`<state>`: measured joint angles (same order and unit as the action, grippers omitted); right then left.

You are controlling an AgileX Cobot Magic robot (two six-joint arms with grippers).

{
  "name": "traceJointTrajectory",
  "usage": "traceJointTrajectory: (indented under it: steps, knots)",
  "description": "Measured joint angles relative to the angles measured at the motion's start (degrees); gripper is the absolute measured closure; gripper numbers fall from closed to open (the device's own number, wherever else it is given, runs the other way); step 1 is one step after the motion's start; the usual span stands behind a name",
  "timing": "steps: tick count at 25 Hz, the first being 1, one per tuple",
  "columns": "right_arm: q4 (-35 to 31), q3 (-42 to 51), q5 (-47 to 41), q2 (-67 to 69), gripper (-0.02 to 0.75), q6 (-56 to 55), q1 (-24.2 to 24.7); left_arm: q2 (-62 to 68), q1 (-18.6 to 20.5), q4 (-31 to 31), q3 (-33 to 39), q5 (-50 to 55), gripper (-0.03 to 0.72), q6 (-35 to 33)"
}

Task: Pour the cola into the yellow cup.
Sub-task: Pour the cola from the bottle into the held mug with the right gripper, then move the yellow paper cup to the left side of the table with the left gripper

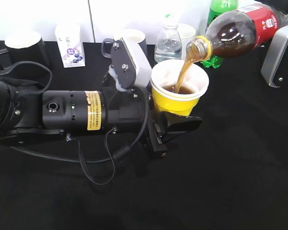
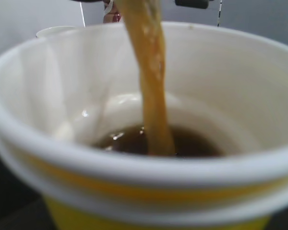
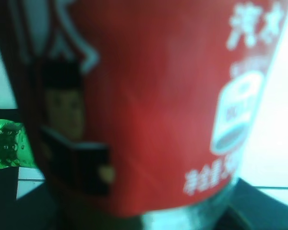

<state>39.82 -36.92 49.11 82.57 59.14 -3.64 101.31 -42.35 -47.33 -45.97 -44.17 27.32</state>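
The cola bottle (image 1: pixel 237 29) is tilted neck-down at the upper right, and a brown stream runs from its mouth into the yellow cup (image 1: pixel 178 98). Dark cola pools in the cup's white inside (image 2: pixel 149 141). My left gripper (image 1: pixel 175 123) is shut on the cup's lower body and holds it upright above the black table. My right gripper (image 1: pixel 283 28) is shut on the bottle's red-labelled body; the label (image 3: pixel 168 96) fills the right wrist view. The fingers of both grippers are mostly hidden.
Along the back edge stand a black mug (image 1: pixel 24 48), a small white carton (image 1: pixel 71 44), a grey mug (image 1: pixel 129 40), a clear water bottle (image 1: pixel 169 40) and a green soda bottle (image 1: pixel 220 14). The left arm (image 1: pixel 62 112) lies across the table's left half.
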Motion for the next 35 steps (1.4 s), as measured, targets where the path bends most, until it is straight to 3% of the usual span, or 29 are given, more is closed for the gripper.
traceJointTrajectory:
  steps: [3,9,15,17,30,32,35]
  knots:
    - [0.06,0.0,0.0,0.0,0.353,-3.98,0.0,0.0,0.0,0.03,0.0,0.0,0.253,0.0]
    - [4.3,0.0,2.07,0.0,0.353,-24.14,0.0,0.0,0.0,0.46,0.0,0.0,0.253,0.0]
    - [4.37,0.0,2.07,0.0,0.353,-73.92,0.0,0.0,0.19,5.05,0.0,-1.67,0.253,0.0]
    - [4.37,0.0,2.07,0.0,0.353,-84.8,0.0,0.0,1.84,5.29,0.0,-3.3,0.253,0.0]
    - [4.37,0.0,2.07,0.0,0.353,-88.56,0.0,0.88,23.74,5.7,0.0,-5.29,0.253,0.0]
    - [4.37,0.0,2.07,0.0,0.353,-88.56,0.0,3.38,25.1,8.31,0.0,-5.29,0.253,-0.97]
    - [4.37,0.0,2.07,0.0,0.353,-88.56,0.0,8.23,25.23,16.02,0.0,-9.86,0.253,-9.86]
